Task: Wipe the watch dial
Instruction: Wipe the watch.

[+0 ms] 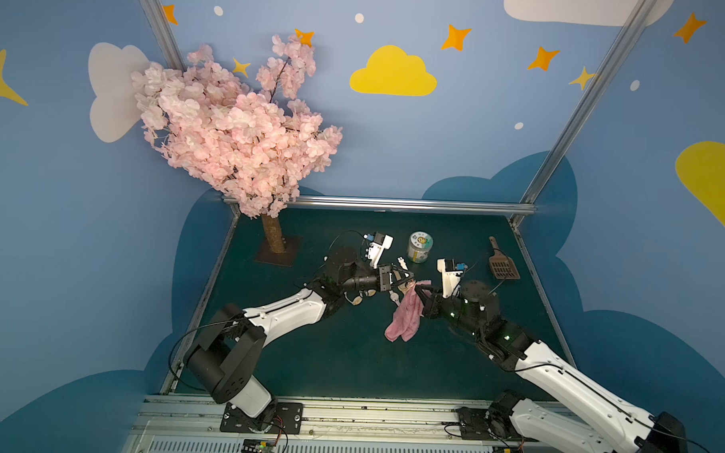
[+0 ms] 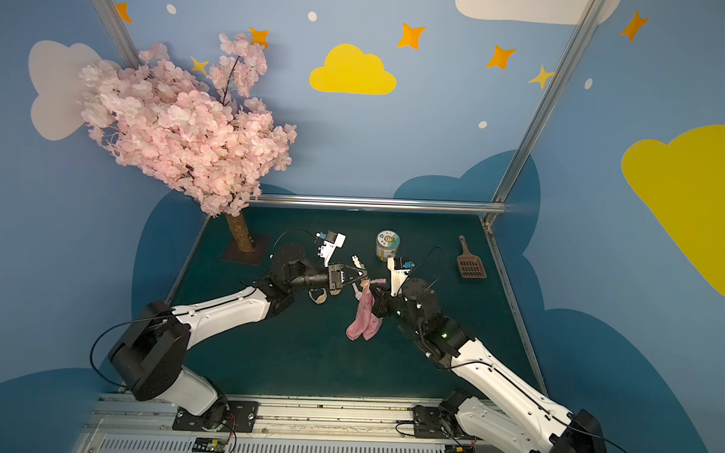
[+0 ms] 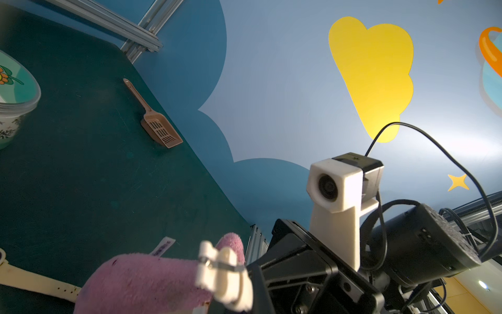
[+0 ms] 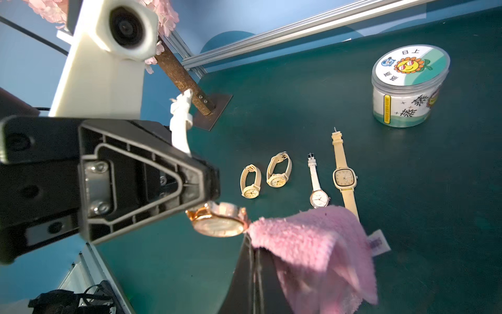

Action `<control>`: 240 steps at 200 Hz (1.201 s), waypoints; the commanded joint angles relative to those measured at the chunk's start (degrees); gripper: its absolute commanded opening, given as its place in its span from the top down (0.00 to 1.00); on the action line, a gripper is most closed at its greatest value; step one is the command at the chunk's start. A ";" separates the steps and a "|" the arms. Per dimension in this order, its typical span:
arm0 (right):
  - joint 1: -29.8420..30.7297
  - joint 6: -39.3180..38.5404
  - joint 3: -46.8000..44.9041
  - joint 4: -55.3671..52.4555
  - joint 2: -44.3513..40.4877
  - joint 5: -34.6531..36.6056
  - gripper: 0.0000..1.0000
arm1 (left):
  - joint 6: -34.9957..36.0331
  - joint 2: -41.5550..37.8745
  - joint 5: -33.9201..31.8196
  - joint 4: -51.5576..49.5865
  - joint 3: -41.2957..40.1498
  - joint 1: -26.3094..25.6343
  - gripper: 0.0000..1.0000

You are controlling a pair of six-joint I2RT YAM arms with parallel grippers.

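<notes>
A: L jaws?
B: Left gripper [image 1: 408, 280] pinches the watch [image 4: 217, 224] by its strap. White strap sticks up past the jaws. Rt wrist view shows the dial at a slant.
A: R jaws?
B: Right gripper [image 1: 418, 291] is clamped on one corner of the cloth [image 1: 405, 320]. The rest hangs loose below it.
A: Cloth on the dial?
B: Its tip touches the case rim, per rt wrist view. Can't tell if it reaches the glass.
A: Where in frame?
B: Both top views: just rt of centre, lower half, grippers tip to tip above the mat [image 1: 348, 360].
A: Around them?
B: Four loose watches [image 4: 278, 174] in a row on the mat, close by the grippers. Two have looped straps, two lie flat. The flat ones are partly under the cloth in the rt wrist view.
A: Further out?
B: Tub [image 1: 419, 247] w/ sunflower lid stands upright, just above the grippers in a top view. Scoop [image 1: 502, 265] lies rt of the tub, near the mat's rt edge. Tree [image 1: 239, 140] fills the upper left, trunk at the mat's far left corner.
</notes>
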 commanded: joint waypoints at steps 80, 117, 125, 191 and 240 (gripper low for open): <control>0.29 0.83 -3.04 10.86 -1.01 -5.28 1.00 | 0.57 -2.06 1.52 -0.04 -2.15 -0.10 0.97; 0.61 0.63 -2.16 4.11 -1.60 0.57 1.00 | 0.72 -2.83 1.56 0.05 -3.99 -0.10 0.97; 0.67 0.63 -2.39 4.48 -1.68 0.38 1.00 | 0.84 -2.96 1.42 0.10 -4.36 -0.10 0.97; 1.24 0.44 -5.38 14.22 1.26 -14.71 1.00 | -0.08 -1.85 1.29 2.07 -5.24 -0.01 0.97; 1.94 1.62 -4.11 1.54 0.12 -2.50 1.00 | -1.15 -1.76 0.05 3.28 -4.83 0.17 0.97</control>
